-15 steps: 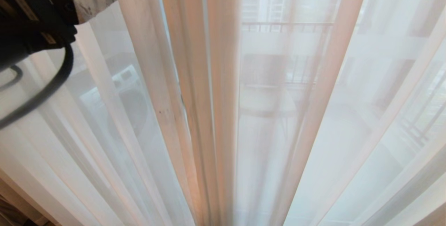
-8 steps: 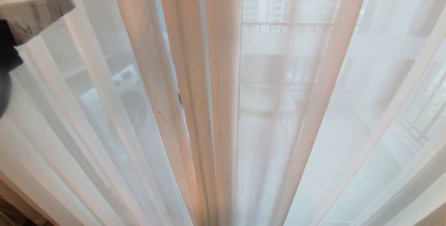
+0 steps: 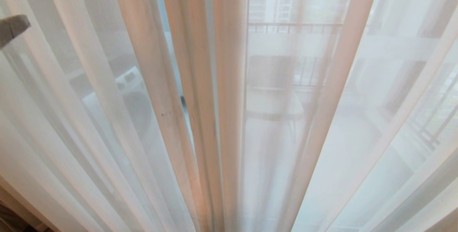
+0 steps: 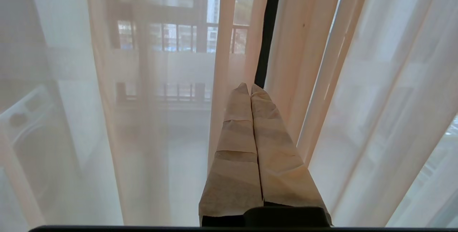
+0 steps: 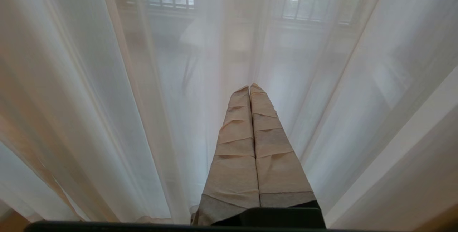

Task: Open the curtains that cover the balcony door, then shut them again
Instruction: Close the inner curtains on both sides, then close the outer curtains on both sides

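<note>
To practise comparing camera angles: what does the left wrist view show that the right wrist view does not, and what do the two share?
Only the left wrist view: the left gripper, shut on nothing, pointing at a narrow gap between the sheer curtains where a dark strip of the balcony door frame shows, with a white appliance behind the fabric. Only the right wrist view: the right gripper, shut and empty, facing unbroken sheer with no gap. Both: tape-wrapped fingers pressed together, pleated see-through fabric, railing bars beyond.

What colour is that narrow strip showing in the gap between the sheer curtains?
Dark brown-black: the door frame shows between the sheer curtains, clearest in the left wrist view.
</note>
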{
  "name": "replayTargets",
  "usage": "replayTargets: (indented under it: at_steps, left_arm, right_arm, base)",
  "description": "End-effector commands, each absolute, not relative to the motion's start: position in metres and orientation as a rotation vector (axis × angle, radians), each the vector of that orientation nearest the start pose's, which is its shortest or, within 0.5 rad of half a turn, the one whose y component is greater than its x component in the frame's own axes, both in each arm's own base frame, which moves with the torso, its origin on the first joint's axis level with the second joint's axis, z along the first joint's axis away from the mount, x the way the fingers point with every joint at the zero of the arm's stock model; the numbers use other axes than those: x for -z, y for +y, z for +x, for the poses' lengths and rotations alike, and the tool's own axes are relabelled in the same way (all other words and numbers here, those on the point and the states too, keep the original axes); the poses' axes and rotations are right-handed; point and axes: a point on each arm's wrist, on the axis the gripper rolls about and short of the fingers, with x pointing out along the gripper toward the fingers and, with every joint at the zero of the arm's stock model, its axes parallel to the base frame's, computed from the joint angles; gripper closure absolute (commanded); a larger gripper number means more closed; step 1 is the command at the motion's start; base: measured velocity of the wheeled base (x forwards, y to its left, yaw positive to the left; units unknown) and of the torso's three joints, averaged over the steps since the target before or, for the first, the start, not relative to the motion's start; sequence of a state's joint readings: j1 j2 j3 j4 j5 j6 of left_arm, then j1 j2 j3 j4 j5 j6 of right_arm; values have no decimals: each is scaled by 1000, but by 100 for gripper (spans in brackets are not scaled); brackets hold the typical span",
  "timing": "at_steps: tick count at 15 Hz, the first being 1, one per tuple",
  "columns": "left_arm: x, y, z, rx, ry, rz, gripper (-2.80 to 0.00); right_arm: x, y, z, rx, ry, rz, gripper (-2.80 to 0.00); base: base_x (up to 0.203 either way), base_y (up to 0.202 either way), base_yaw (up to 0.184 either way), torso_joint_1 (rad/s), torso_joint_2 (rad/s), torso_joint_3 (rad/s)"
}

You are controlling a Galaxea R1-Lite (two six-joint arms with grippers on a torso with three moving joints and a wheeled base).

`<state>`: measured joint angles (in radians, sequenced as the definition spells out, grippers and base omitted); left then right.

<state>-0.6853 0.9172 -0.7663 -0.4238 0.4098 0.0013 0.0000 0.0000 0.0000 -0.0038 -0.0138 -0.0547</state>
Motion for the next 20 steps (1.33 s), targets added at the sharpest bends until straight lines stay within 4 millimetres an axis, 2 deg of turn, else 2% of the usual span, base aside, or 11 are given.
replayTargets:
  at_steps: [1,6,10,12,15,20]
  left_arm:
    - [-304,-48,74,267,-233,-140,0]
    - [-276,-21,60,69,-235,-110,0]
    - [-246,-4,48,-106,-217,-68,0]
    - [-228,0,45,-115,-189,-39,0]
    - [-195,1,40,-34,-116,-8,0]
    - [-140,1,16,-38,-90,8,0]
  right_arm:
    - [-76,0,-23,14,-4,-55,0]
    - [-76,0,-23,14,-4,-54,0]
    - [-76,0,-23,14,-4,-55,0]
    - [-76,0,-23,14,-4,-55,0]
    - [-76,0,-23,14,-4,-55,0]
    - [-76,0,-23,14,-4,-55,0]
  base:
    - [0,0,0,0,0,0]
    - [0,0,0,0,0,0]
    - [0,0,0,0,0,0]
    - [0,0,0,0,0,0]
    - [0,0,0,0,0,0]
    - [0,0,0,0,0,0]
